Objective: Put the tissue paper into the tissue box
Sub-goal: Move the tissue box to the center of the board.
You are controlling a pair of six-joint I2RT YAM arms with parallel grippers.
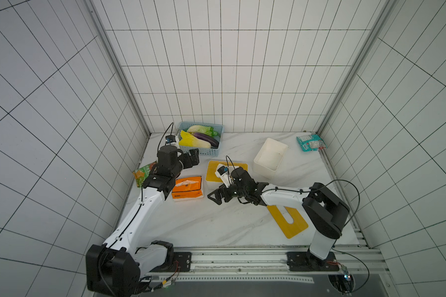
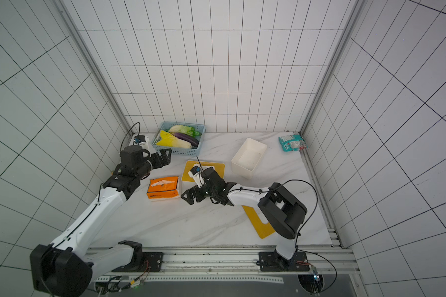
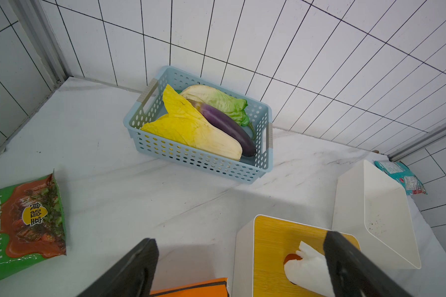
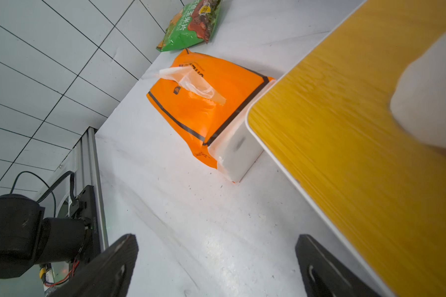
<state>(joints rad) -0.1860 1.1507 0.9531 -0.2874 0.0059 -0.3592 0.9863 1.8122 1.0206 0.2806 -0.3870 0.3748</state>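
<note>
The tissue paper is an orange plastic pack [image 1: 187, 187] lying flat on the marble table, with a torn clear flap on top [image 4: 193, 84]. Right beside it stands a white tissue box with a yellow lid [image 1: 225, 169], and a white tissue [image 3: 307, 267] pokes out of its slot. A second white box [image 1: 269, 158] stands open and empty further back right. My left gripper [image 1: 195, 157] hovers open behind the pack, holding nothing. My right gripper [image 1: 213, 198] is open just right of the pack, low over bare table [image 4: 215, 237].
A loose yellow slotted lid [image 1: 287, 221] lies under my right forearm. A blue basket [image 1: 216, 128] of vegetables stands at the back wall. A green snack bag [image 1: 143, 173] lies at the left wall and a teal packet [image 1: 311, 142] in the back right corner.
</note>
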